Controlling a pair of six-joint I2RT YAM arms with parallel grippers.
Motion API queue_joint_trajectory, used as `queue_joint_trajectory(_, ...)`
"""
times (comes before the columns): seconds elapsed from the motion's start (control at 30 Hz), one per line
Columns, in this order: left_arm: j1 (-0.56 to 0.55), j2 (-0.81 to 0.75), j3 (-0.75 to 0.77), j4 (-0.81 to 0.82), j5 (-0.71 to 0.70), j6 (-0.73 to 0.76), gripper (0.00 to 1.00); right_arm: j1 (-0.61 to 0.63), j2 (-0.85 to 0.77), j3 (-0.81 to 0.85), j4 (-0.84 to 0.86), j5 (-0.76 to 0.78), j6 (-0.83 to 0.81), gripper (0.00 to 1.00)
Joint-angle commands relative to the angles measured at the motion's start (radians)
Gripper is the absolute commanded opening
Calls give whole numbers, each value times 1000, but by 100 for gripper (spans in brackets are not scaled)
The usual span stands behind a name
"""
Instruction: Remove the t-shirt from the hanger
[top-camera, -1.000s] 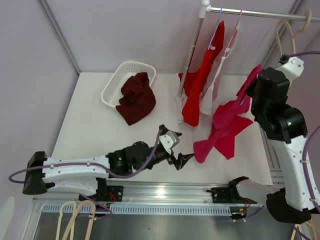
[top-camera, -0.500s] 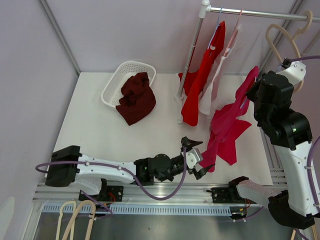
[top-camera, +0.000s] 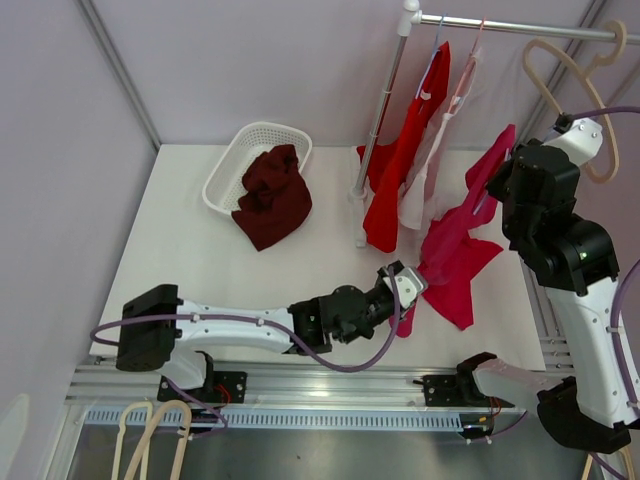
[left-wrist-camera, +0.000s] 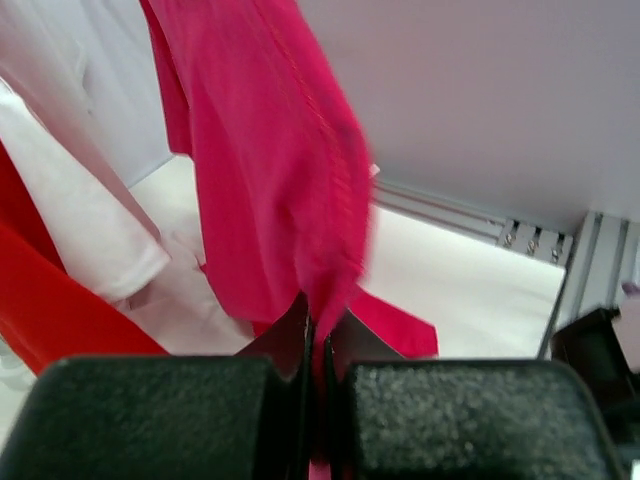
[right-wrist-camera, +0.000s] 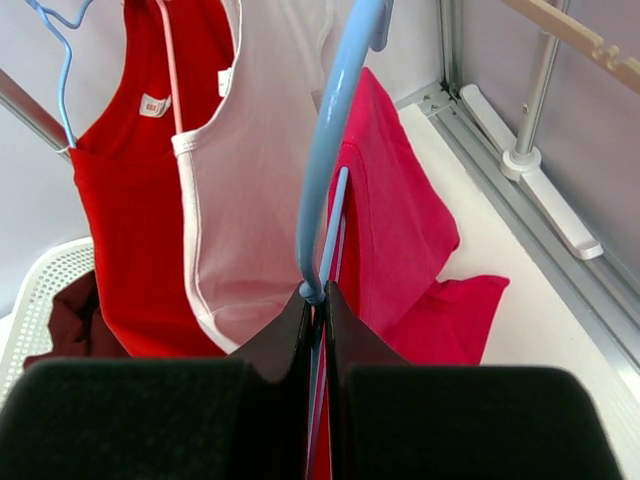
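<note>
Magenta, the t-shirt (top-camera: 455, 245) hangs in a slanted drape between the two arms. In the top view its long axis runs from about 7 o'clock, low over the table (top-camera: 200, 260), up to 1 o'clock, where its shoulders sit on a pale blue hanger (right-wrist-camera: 335, 150).

The right gripper (right-wrist-camera: 318, 300) is closed tight on the hanger's wire just below the hook and holds it up off the rail (top-camera: 510, 27). The jaws show no gap apart from the wire between them. The left gripper (left-wrist-camera: 318, 345) is pinched shut on a fold of the shirt's lower edge, with cloth rising straight out from between its pads. From that grip the body of the garment lies toward 1 o'clock, so the hanger end belongs to the right arm and the hem end to the left.

To my eye the coming step is a pull along that axis, with the hem drawn down toward 7 or 8 o'clock while the hanger is held or lifted the other way. That direction has the most room, since bare tabletop stretches out at 9 o'clock from the left gripper.

At 11 to 12 o'clock it is crowded. The red shirt (top-camera: 395, 170) and the pale tank top (right-wrist-camera: 250, 180) hang just beside the magenta cloth, and the rack's upright post (top-camera: 385, 110) stands behind them. The table's right edge is near at 3 o'clock. A wooden hanger (top-camera: 570, 60) hooked on the rail sits close above the right wrist. A white basket (top-camera: 225, 165) holding a dark red garment (top-camera: 272, 195) lies well apart at 10 o'clock.

Whether the neck opening will slip clear of both hanger arms cannot be told from here.
</note>
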Motion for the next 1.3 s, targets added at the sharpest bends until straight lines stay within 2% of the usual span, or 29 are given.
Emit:
queue_joint_trajectory(0.0,-44,-87,-65,16,-7,1,1,7,11,27,80,35,-31,0)
queue_joint_trajectory(0.17,-139,-185,-99,-39,-61,43,1,7,43,52,108,84,-85,0)
queue_joint_trajectory(0.4,-289,-272,-171,-84,-138,24,1,6,67,58,145,112,-131,0)
queue_joint_trajectory(0.53,-343,-269,-215,-116,-133,-72,1,4,77,58,151,109,-136,0)
queue_joint_trajectory(0.63,-372,-278,-284,-112,-35,-241,1,1,80,57,154,106,-140,0)
queue_joint_trajectory(0.73,-421,-262,-277,-98,-52,-259,1,1,75,55,154,101,-139,0)
queue_joint_trajectory(0.83,-424,-216,-263,-133,-97,-260,1,1,72,55,140,77,-124,0)
queue_joint_trajectory(0.9,-401,-170,-243,-122,-112,-243,1,4,70,72,110,40,-95,0)
queue_joint_trajectory(0.93,-380,-154,-213,-150,-72,-262,1,6,69,76,101,29,-87,0)
queue_joint_trajectory(1.03,-234,-85,-121,-196,66,-336,1,18,60,101,53,-36,-52,0)
queue_joint_trajectory(1.1,-127,-42,-61,-278,80,-356,1,26,52,125,21,-76,-35,0)
queue_joint_trajectory(1.13,-90,9,69,-340,85,-380,1,30,52,136,-17,-102,-19,0)
queue_joint_trajectory(1.17,-24,33,106,-427,109,-384,1,35,49,148,-40,-107,-15,0)
queue_joint_trajectory(1.23,40,89,235,-489,120,-410,1,46,46,181,-103,-113,-12,0)
queue_joint_trajectory(1.27,106,103,260,-510,150,-423,1,49,46,191,-123,-109,-10,0)
